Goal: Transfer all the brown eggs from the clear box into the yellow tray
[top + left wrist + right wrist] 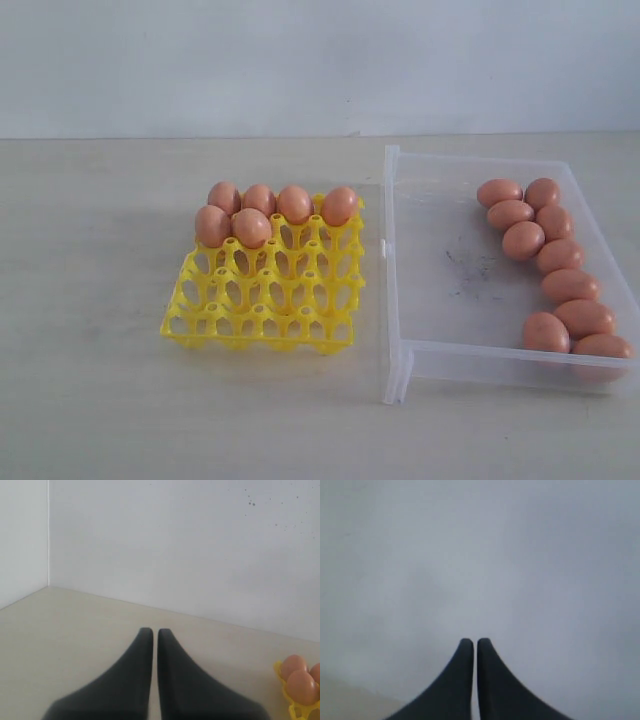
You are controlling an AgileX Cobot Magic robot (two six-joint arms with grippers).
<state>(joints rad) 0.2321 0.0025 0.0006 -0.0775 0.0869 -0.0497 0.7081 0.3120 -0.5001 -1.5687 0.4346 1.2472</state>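
**Though matte, still round and breakable: ten brown eggs [523,240] left to lift**

Starting at the left: left tool [151,632] closed on nothing, hanging above bare desk [100,400], with a corner of the yellow tray [262,338] just inside its view. Counted in that tray: six eggs, four along the far edge and two in the next row at the far left corner; every other cup bare. Just beside the tray, further right: clear box [391,270] with ten more, strung along its right wall from far right corner to near right corner, most touching a neighbour, none near the left wall. Last, right tool [471,642], likewise pinched shut and empty, facing a plain grey surface.

Judged by looks: light, rigid, probably thin-shelled, so easily cracked by a hard squeeze and easily squirted out of a loose one. Best taken across the widest part, pads on opposite long sides, with gentle pressure. Better to begin at an end of the line, with free space on one side for a finger. Worth avoiding the crowded middle, for fear of nudging and rolling neighbours. Set down into a cup, never onto a post.
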